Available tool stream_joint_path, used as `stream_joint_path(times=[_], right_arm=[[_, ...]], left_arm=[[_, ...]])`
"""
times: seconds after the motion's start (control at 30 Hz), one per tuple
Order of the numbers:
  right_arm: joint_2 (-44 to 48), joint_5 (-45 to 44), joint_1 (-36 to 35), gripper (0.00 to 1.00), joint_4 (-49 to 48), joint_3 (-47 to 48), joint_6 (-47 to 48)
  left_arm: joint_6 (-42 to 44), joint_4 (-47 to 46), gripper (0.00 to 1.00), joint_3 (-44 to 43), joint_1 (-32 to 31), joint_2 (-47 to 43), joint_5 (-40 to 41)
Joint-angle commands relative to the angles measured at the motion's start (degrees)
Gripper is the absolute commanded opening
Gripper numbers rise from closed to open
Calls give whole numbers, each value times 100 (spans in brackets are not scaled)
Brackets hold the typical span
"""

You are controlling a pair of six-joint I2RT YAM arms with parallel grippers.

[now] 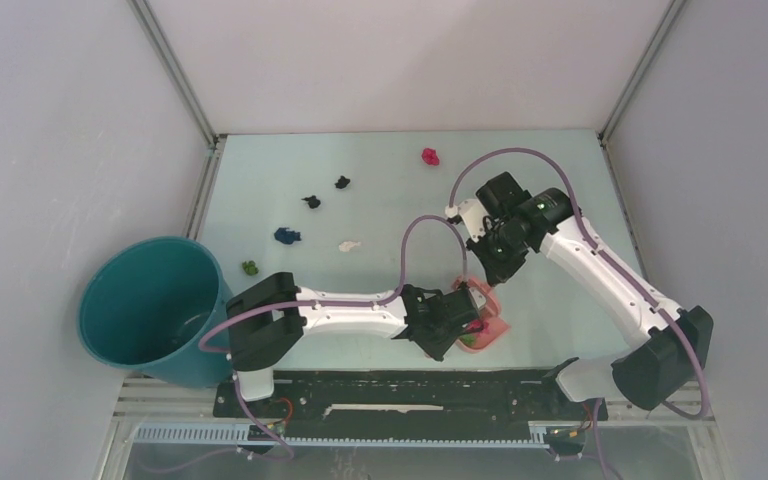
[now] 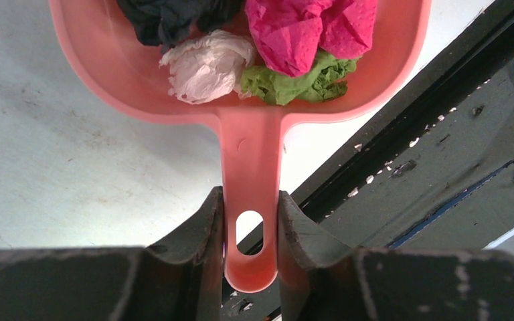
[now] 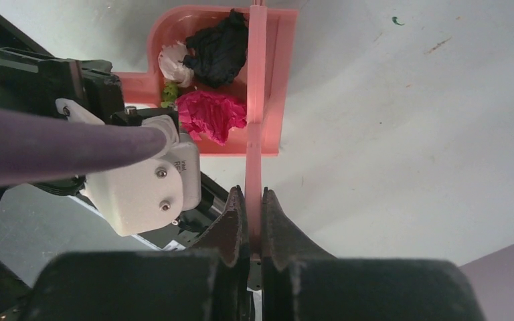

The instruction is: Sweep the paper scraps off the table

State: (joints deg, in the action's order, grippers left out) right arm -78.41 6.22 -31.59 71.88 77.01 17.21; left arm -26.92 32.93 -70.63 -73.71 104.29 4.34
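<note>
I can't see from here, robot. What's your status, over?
Left hand shut on dustpan handle. Right hand shut on brush. Four paper scraps in it, six loose on table. Nothing blocking.

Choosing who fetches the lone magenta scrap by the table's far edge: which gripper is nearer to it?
Right. The right gripper, shut on the brush, hangs on the near side of the magenta scrap; the left gripper, holding the dustpan handle, sits farther toward the near edge.

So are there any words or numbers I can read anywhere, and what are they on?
"intel", probably: tiny print on the white box beside the dustpan; the print under it is too small to read.
Nothing else readable anywhere.
</note>
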Motion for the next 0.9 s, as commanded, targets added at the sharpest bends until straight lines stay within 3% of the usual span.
stream_joint_path(times=[0.0, 0.53, 0.7, 0.87], right_arm=[[259, -149, 185, 0, -151, 240, 104], [335, -297, 545, 0, -110, 297, 240], [369, 411, 680, 0, 435, 442, 616], [624, -615, 741, 0, 17, 247, 766]], left_arm=[[38, -326, 0, 67, 24, -142, 64], [-11, -655, 0, 226, 15, -91, 42], [-32, -728, 0, 284, 15, -140, 196], [74, -1281, 0, 584, -59, -281, 421]])
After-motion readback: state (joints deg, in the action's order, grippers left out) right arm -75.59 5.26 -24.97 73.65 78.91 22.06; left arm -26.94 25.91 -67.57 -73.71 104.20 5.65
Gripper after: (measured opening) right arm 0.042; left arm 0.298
